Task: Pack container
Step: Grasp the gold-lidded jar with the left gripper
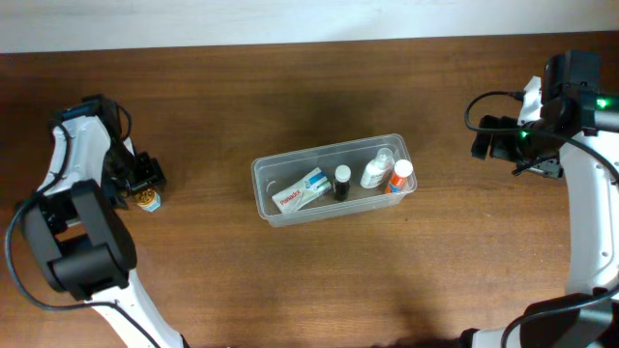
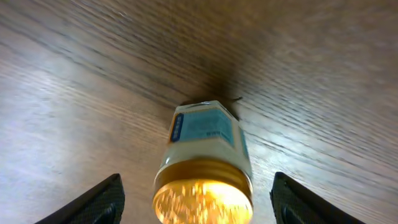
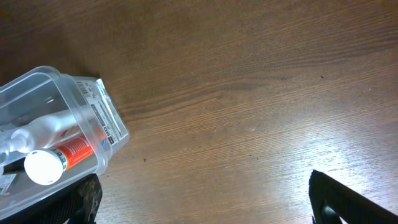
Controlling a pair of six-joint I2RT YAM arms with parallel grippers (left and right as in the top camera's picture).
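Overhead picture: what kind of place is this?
Probably a robot lab workbench: a wooden table, a left arm and right arm at its sides, and a clear container of small toiletries.

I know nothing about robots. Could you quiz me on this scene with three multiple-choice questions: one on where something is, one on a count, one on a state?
1. Where is the gold-lidded jar?
A. In the container
B. On the table, between the left gripper fingers
C. Held by the right gripper

2. How many things lie in the container?
A. Two
B. Four
C. Six

3. What state is the right gripper in?
A. Open and empty
B. Shut on a tube
C. Shut on the jar

Answers:
1 B: the left wrist view shows the jar on the wood with a finger on either side.
2 B: toothpaste, black-capped bottle, clear bottle and orange tube.
3 A: its fingers stand wide apart over bare table.
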